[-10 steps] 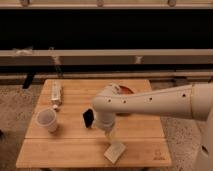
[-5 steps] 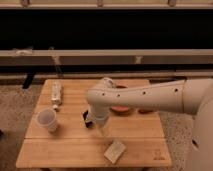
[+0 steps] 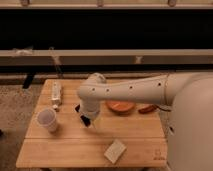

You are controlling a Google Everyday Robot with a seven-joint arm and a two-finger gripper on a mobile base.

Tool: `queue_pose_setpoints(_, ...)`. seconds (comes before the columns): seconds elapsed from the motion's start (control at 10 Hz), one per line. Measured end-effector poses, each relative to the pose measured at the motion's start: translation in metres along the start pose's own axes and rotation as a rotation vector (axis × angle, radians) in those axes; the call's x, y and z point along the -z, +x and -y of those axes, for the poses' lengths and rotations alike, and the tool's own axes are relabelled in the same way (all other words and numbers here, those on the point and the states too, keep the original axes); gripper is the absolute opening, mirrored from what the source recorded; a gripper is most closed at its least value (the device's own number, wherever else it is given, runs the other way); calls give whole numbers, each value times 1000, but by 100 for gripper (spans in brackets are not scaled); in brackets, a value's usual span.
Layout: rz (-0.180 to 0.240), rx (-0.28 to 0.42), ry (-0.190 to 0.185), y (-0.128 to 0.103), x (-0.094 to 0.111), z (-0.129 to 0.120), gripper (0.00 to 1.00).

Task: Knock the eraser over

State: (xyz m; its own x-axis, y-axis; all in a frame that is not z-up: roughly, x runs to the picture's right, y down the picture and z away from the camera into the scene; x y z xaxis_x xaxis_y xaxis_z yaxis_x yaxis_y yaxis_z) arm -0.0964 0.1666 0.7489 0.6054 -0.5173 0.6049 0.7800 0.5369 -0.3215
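One light, stiff eraser (image 3: 78, 108) is sitting beside your gripper (image 3: 88, 121), and you're moving sideways above the table.

From my remote station the view is dim and warm-toned, with soft overhead light falling on the wooden table (image 3: 75, 145) while the band behind it stays almost black. The white arm (image 3: 135, 90) is the brightest surface, mildly glaring along its top, and it casts a faint shadow below the gripper (image 3: 87, 120), which hangs dark and smeared over the table's middle. I see blur throughout: the cup (image 3: 48, 120) and beige block (image 3: 115, 151) have soft edges.
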Motion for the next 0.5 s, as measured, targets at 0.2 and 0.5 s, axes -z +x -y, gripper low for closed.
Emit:
queue_pose_setpoints(0.2, -13, 14, 18, 4, -1, 23, 74)
queue_pose_setpoints(0.5, -29, 38, 39, 17, 13, 28, 74)
